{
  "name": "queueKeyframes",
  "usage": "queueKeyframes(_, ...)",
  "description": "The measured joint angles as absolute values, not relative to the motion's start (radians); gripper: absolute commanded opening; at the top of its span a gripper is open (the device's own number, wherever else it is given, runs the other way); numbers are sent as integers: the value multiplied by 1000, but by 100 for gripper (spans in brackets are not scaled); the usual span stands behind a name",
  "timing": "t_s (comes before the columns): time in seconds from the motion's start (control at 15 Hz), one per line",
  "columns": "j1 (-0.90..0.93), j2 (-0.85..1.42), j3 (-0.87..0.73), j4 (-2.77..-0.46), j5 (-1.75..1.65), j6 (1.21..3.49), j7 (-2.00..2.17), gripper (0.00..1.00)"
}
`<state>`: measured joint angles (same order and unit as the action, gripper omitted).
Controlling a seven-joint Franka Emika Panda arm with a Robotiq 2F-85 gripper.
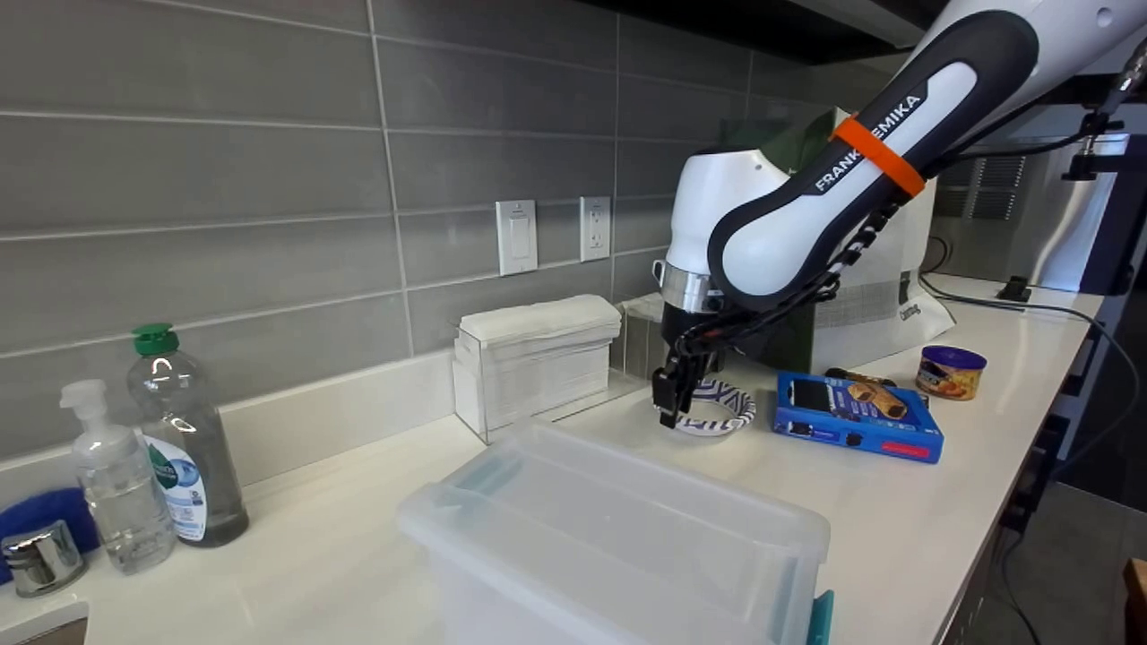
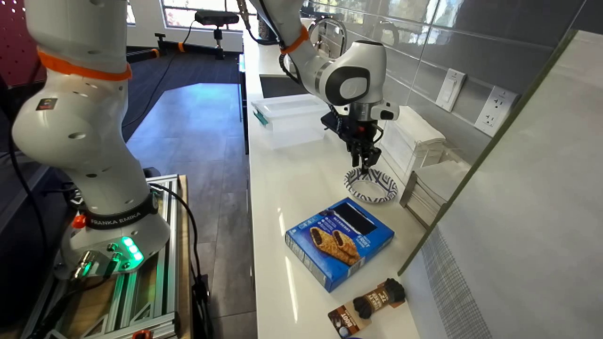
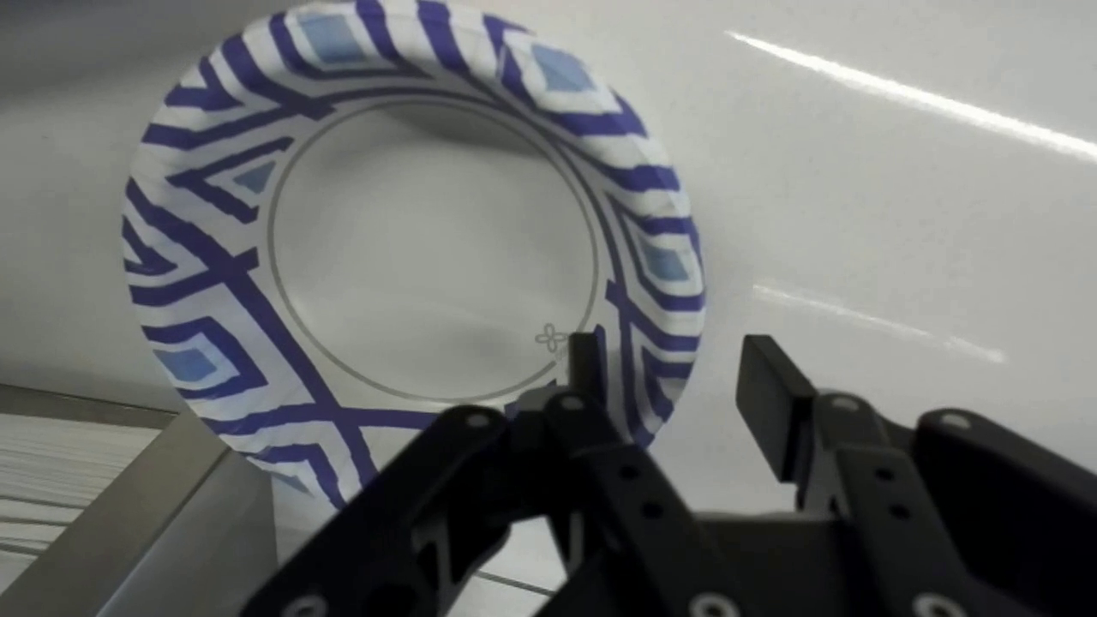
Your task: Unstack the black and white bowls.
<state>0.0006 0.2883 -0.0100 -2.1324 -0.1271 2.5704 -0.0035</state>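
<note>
The patterned bowls (image 1: 730, 408) stand on the counter in both exterior views (image 2: 370, 190), white with dark blue-purple geometric bands on the rim. In the wrist view the top bowl (image 3: 428, 248) fills the left and middle, upright and with nothing in it. Only one rim shows clearly; I cannot tell how many bowls are nested under it. My gripper (image 3: 673, 368) is open with nothing between its fingers. In the wrist view one finger lies over the bowl's inner side and the other outside the rim. The gripper also shows above the bowl in both exterior views (image 1: 672, 403) (image 2: 364, 165).
A blue snack box (image 2: 339, 240) lies near the bowls. Napkin holders (image 1: 538, 358) stand by the wall, close to the bowls. A clear lidded bin (image 1: 618, 528), a packet of laces (image 2: 367, 306), a round tin (image 1: 950, 372) and a tall white bag (image 2: 518, 188) are also on the counter.
</note>
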Motion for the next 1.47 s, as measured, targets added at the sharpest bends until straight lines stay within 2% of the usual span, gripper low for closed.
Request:
queueKeyframes(0.07,-1,288,-10,-2132,-119,2570,-10,40)
queueKeyframes(0.13,-3,288,-10,-2132,-111,2570,-18,35)
queueKeyframes(0.2,-5,288,-10,-2132,-102,2570,-25,36)
queueKeyframes(0.27,-7,288,-9,-2131,-93,2570,-32,31)
queueKeyframes(0.73,-25,288,1,-2126,-34,2570,-86,21)
queueKeyframes(1.0,-30,288,6,-2125,-1,2570,-116,25)
queueKeyframes(1.27,-41,288,13,-2125,26,2570,-146,4)
queueKeyframes(1.47,-47,287,17,-2123,37,2570,-160,4)
